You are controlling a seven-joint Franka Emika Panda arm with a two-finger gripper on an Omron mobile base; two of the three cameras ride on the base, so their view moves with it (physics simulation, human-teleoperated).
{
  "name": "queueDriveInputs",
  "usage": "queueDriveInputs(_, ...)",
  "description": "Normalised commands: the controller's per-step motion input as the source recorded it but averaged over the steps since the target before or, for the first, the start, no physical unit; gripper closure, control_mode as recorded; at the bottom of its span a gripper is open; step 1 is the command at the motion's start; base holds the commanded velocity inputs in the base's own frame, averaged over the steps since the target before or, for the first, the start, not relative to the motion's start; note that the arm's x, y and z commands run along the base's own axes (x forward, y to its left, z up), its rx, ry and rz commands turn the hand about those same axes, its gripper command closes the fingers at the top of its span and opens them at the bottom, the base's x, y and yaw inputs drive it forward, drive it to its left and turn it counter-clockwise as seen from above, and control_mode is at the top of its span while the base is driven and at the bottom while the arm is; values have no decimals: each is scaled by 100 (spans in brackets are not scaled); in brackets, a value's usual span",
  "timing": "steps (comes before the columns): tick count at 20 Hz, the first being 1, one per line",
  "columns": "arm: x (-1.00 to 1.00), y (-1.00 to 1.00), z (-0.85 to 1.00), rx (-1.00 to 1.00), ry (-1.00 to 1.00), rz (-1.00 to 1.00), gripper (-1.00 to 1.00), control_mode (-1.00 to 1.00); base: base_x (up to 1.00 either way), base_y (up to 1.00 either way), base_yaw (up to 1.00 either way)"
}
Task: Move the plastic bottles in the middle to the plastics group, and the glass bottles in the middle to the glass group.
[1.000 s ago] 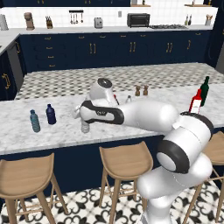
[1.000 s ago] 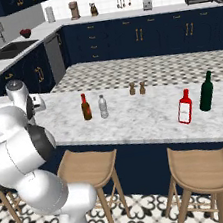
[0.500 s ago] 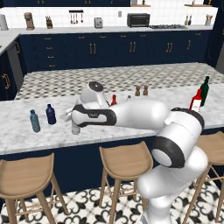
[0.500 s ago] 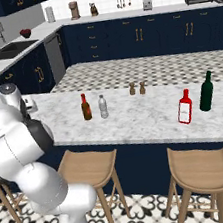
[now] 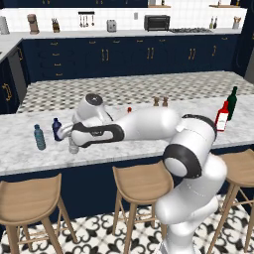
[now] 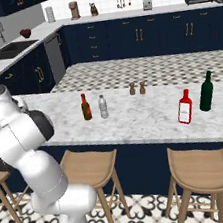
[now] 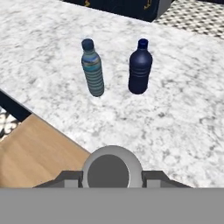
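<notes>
My gripper (image 5: 70,140) is shut on one clear plastic bottle (image 5: 73,147), held upright low over the counter's front edge; whether it touches the marble I cannot tell. In the hand view its pale cap (image 7: 112,169) sits between my fingertips (image 7: 70,178). Just left of it stand the plastics group: a teal-blue bottle (image 5: 39,137) (image 7: 92,68) and a dark navy bottle (image 5: 56,129) (image 7: 140,73). In the middle stand a second clear plastic bottle (image 6: 102,106) and the amber glass bottle (image 6: 85,107). The glass group, a red bottle (image 6: 185,107) and a green bottle (image 6: 206,92), stands at the right.
Two small shakers (image 6: 137,88) stand behind the middle bottles. Wooden stools (image 5: 140,179) line the counter's near side, and one seat (image 7: 35,153) lies below the gripper. In the hand view the marble counter (image 7: 183,127) stretches bare to the right of the navy bottle.
The arm has swung left along the counter's front with the clear bottle, from near the middle to beside the navy and teal bottles.
</notes>
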Motion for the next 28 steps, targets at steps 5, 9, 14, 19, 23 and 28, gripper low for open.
queueDriveInputs(5,23,17,0,0,0,0,100,-100,0,0,0)
queueDriveInputs(9,40,11,0,0,0,0,100,-100,0,0,0)
queueDriveInputs(14,18,15,-1,0,0,0,100,-100,0,0,0)
queueDriveInputs(19,6,16,0,0,0,0,100,-100,0,0,0)
queueDriveInputs(23,6,10,-4,0,0,0,100,-100,0,0,0)
queueDriveInputs(28,1,0,-10,0,0,0,100,-100,0,0,0)
